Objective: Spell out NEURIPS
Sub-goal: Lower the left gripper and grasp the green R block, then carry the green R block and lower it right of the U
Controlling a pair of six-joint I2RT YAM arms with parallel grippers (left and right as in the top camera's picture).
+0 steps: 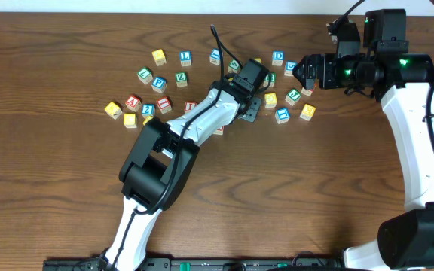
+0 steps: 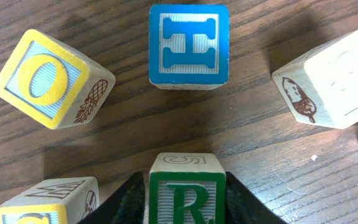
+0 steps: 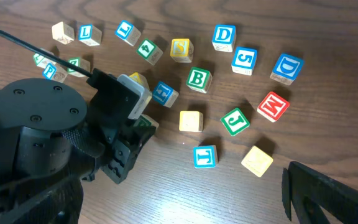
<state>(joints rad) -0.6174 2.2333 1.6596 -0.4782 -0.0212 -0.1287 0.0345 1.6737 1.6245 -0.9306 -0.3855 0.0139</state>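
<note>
- Dark wooden table (image 1: 51, 211) fills every view, and lettered cubes are scattered across its far half.
- The R cube (image 2: 185, 193), green-lettered on a pale face, is found at 6 o'clock in the left wrist view, right between the fingers of the left gripper (image 2: 185, 204).
- Both black fingers are seen lying against the cube's side faces, one at 9 o'clock and one at 3 o'clock of it, so the cube is judged to be gripped.
- No long axis is offered by a cube. What matters is that its side faces run parallel to the fingers, with the letter upright toward the camera.
- A blue H cube (image 2: 188, 46) stands at 12 o'clock from the R cube, well apart. A yellow O cube (image 2: 48, 78) lies at 10 o'clock and a pale acorn cube (image 2: 334, 78) at 2 o'clock. None is touched.
- The right gripper (image 1: 300, 74) is held spread wide and empty, at about 2 o'clock from the left wrist in the overhead view. The left arm is therefore the nearer one.
- A straight lift is judged to be called for next, since no neighbour crowds the cube, followed by carriage toward the bare wood at 6 o'clock.
</note>
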